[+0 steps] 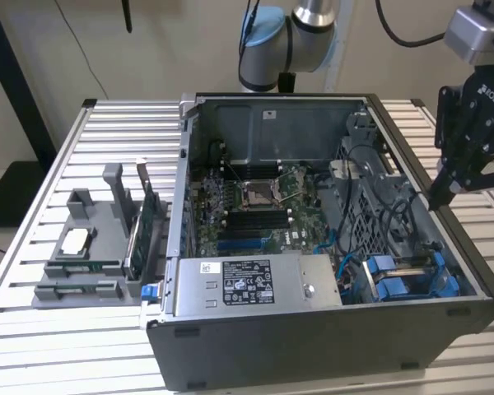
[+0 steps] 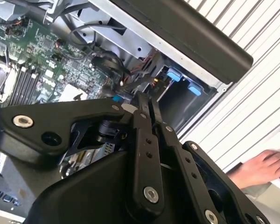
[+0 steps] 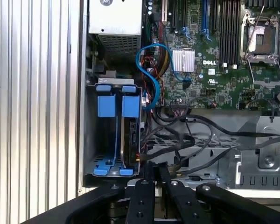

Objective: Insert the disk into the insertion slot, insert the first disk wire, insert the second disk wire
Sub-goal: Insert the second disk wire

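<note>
One disk [image 3: 130,135] seated in its bay, blue tabs showing.
I see my gripper [image 3: 155,169] pinched narrow and empty, just above the case [image 1: 313,346] edge.

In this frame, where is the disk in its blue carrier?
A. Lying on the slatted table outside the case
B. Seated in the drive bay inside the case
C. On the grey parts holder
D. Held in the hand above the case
B. The disk stands edgewise in the drive bay by its blue carrier tabs, while the hand sits closed above the case edge.
</note>
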